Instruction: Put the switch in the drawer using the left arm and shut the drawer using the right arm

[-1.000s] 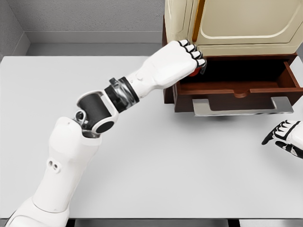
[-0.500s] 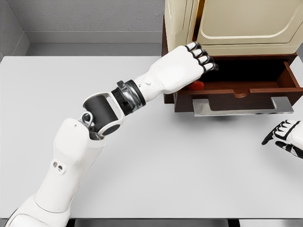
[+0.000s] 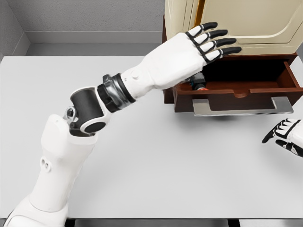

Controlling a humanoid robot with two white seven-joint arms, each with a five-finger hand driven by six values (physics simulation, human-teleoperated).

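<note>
**Operator:** What would you have me picture in the head view?

**Describer:** You look down on a white desk [image 3: 156,156]. At its far right stands a dark brown cabinet with a cream upper door [image 3: 246,21]. Below that, its drawer [image 3: 246,87] is pulled open, a flat grey handle [image 3: 242,108] across its front.

**Operator:** Where is my left hand?

**Describer:** Your left hand [image 3: 187,54] hangs over the drawer's left end, palm down. Its fingers [image 3: 220,42] are spread apart and straight, holding nothing.

**Operator:** And the switch?

**Describer:** The switch [image 3: 198,84] lies inside the drawer at its left end, just under your palm. You see only a small dark and red part; the hand hides the rest.

**Operator:** My right hand?

**Describer:** Your right hand [image 3: 285,137] rests at the picture's right edge on the desk, well apart from the drawer, fingers loosely spread and empty.
</note>
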